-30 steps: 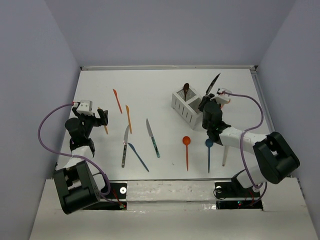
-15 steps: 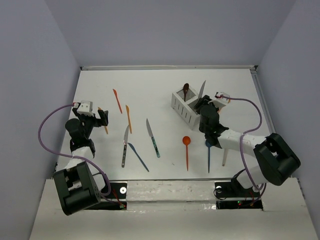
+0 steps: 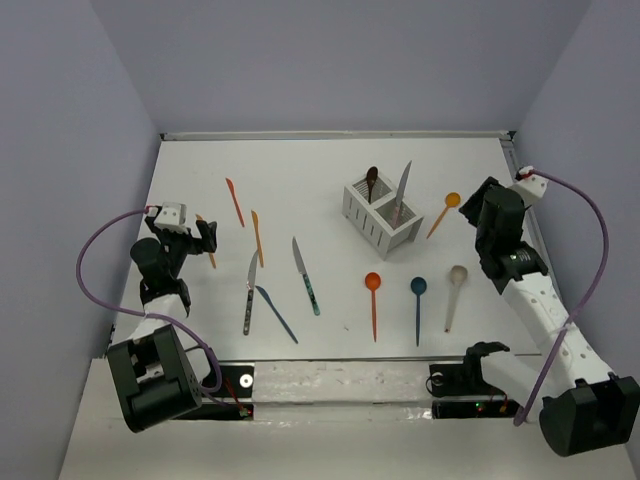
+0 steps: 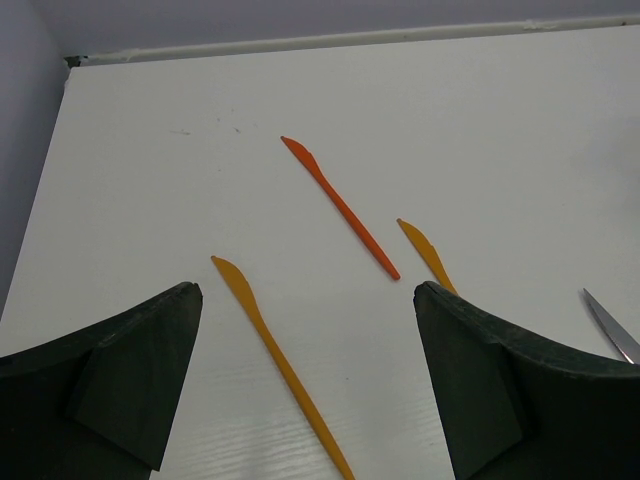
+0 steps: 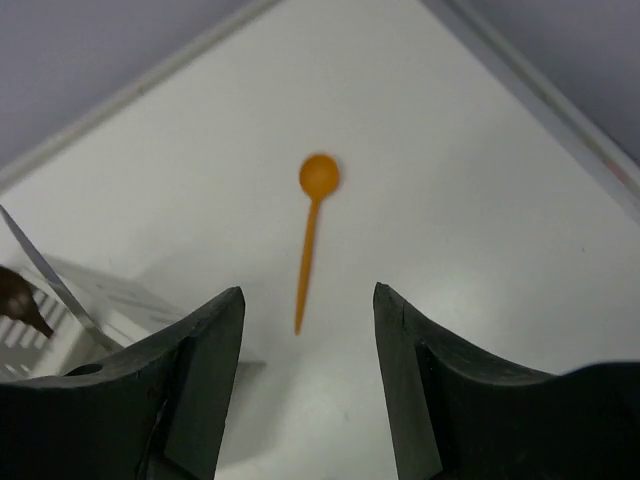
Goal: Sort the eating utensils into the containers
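Note:
The white slatted caddy [image 3: 382, 216] holds a brown spoon [image 3: 372, 180] in its far compartment and a silver knife [image 3: 401, 193] in its near one. My right gripper [image 3: 482, 208] is open and empty, to the right of the caddy. In the right wrist view [image 5: 308, 292] it points at an orange spoon [image 5: 310, 235], also seen from above [image 3: 440, 213]. My left gripper [image 3: 195, 238] is open and empty over an orange knife [image 4: 280, 365]. Two more orange knives [image 3: 234, 200] [image 3: 258, 237], two silver knives [image 3: 249, 290] [image 3: 306, 275], and a blue knife [image 3: 275, 312] lie mid-table.
An orange spoon [image 3: 373, 300], a blue spoon [image 3: 417, 305] and a beige spoon [image 3: 453, 292] lie side by side in front of the caddy. The table's raised right edge [image 3: 522, 190] runs close behind my right arm. Walls close the table on three sides.
My right gripper carried the silver knife over the caddy, let it go in the near compartment, opened and drew back to the right. The left arm has not moved.

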